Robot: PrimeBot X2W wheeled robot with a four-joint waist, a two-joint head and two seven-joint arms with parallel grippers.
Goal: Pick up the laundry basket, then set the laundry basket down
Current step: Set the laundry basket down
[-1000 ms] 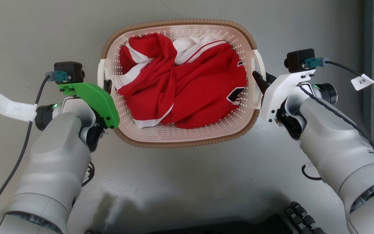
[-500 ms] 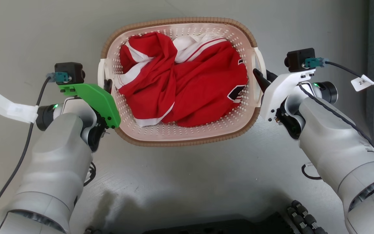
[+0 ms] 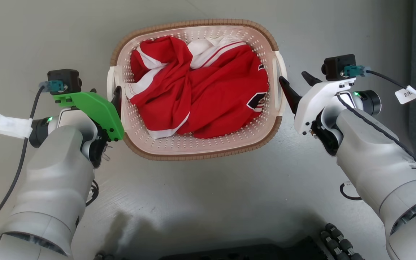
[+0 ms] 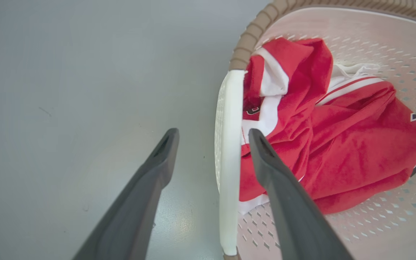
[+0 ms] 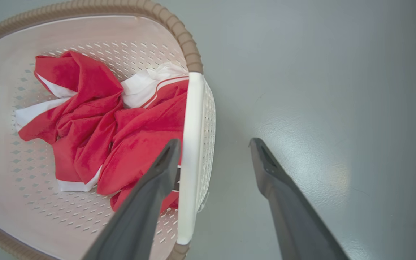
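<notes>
The left gripper point(image 4: 213, 133) is shown spread apart, its dark fingers straddling the white left handle point(image 4: 228, 162) without pinching it. The laundry basket point(image 3: 193, 156), heaped with red-and-white clothing point(image 3: 200, 90), is left resting on the grey floor point(image 3: 208, 202) between the two arms. The right gripper point(image 5: 214, 141), seen pressed close on the right handle point(image 5: 190, 144) half a second earlier, is now opened wide across it, one finger inside the rim, one outside. The basket is judged set down and released; only the withdrawal of the arms is thought to remain
</notes>
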